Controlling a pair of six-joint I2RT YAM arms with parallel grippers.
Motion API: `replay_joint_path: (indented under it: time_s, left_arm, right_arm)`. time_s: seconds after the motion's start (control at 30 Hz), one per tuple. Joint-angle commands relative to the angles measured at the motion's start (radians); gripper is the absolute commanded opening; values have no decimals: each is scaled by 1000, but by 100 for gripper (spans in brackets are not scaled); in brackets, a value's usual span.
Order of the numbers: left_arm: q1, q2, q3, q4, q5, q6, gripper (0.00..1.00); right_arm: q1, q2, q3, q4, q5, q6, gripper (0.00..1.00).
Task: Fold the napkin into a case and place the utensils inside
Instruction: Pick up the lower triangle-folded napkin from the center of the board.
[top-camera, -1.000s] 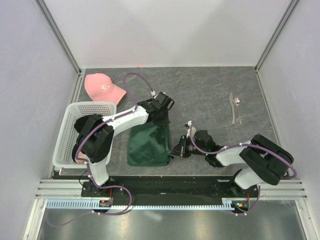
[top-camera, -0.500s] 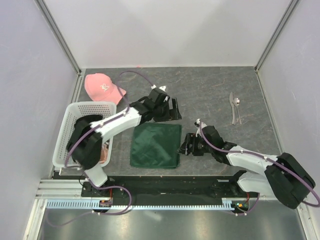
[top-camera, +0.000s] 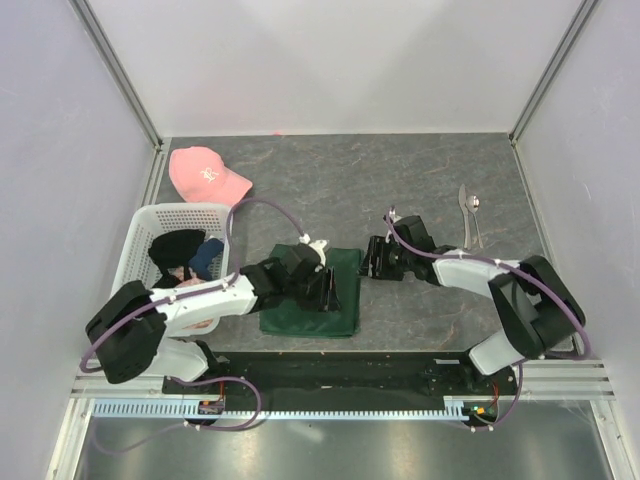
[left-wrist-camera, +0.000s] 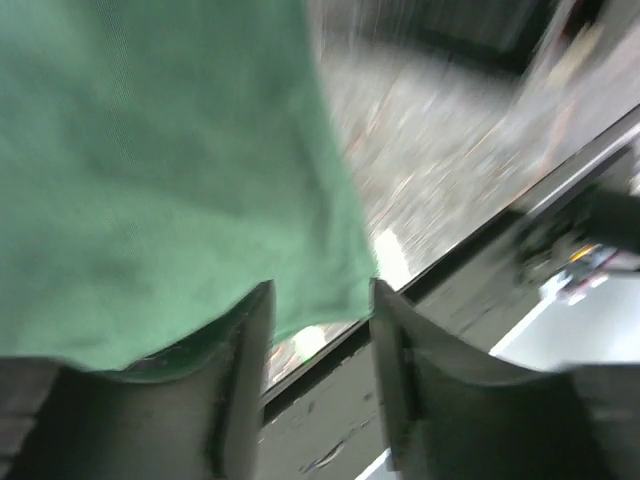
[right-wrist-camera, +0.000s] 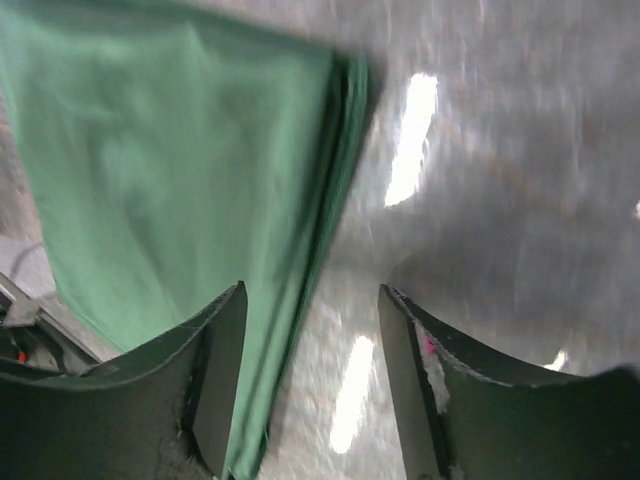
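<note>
The dark green napkin (top-camera: 345, 310) lies flat on the grey table as a folded rectangle with layered edges along its right side. My left gripper (top-camera: 327, 288) hovers over its middle. It is open, and the napkin's (left-wrist-camera: 150, 180) near corner shows between the fingertips of this gripper (left-wrist-camera: 320, 300), not pinched. My right gripper (top-camera: 368, 258) sits just off the cloth's far right corner. It too is open (right-wrist-camera: 312, 300) over bare table, with the napkin's (right-wrist-camera: 170, 160) edge beside its left finger (right-wrist-camera: 222, 370). The two silver utensils (top-camera: 470, 215) lie side by side at the far right.
A pink cap (top-camera: 205, 175) lies at the far left. A white basket (top-camera: 135, 265) holding dark clothes stands at the left edge. Grey walls close in the table on three sides, and a metal rail runs along the near edge.
Both grippers opened and let go of the napkin, which spread wider and now lies flat. My left arm drew back over the cloth. My right gripper moved away toward its far right corner.
</note>
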Motion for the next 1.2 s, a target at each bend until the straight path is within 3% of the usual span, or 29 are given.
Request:
replay_joint_path:
  time_s: [0.0,0.1,0.13,0.17,0.27,0.33,0.5,0.57,0.77,0.83,0.97,1.1,1.17]
  left_arm:
    - [-32,54,-34,179,0,-77,45]
    - [-52,153,-14,219,-6,-87,38]
    - [-66,172,-9,239,6,-96,29]
    - [-74,193,-2,248,6,-103,27]
    - [-104,261,20,292,18,-123,24]
    - [-123,296,29,320,21,-145,20]
    - [-136,401,84,343,54,-173,18]
    - [-141,369,84,311,24,-179,18]
    - [-130,160,63,121,-103,-138,38]
    - [-101,61,58,72,-127,-110,41]
    - [36,-98,-20,24,-82,-89,40]
    - [304,-139,-60,42,94,-52,37]
    - [359,-101,-36,33,101,-28,36]
  right_arm:
    - [-31,113,91,23,-25,-56,62]
    - [-39,177,135,26,-22,-71,52]
    - [-39,208,146,26,-18,-76,49]
    - [-40,220,155,23,-11,-77,47]
    - [-44,259,186,9,28,-89,44]
    - [-47,299,220,-34,45,-108,32]
    - [-59,316,247,-78,117,-132,19]
    - [-59,296,252,-110,131,-151,19]
    - [-59,167,283,-291,246,-218,41]
    - [-44,94,266,-316,256,-221,49]
    - [27,-25,216,-364,184,-162,49]
    - [145,-127,127,-319,86,-65,38]
    - [170,-151,36,-242,1,-27,30]
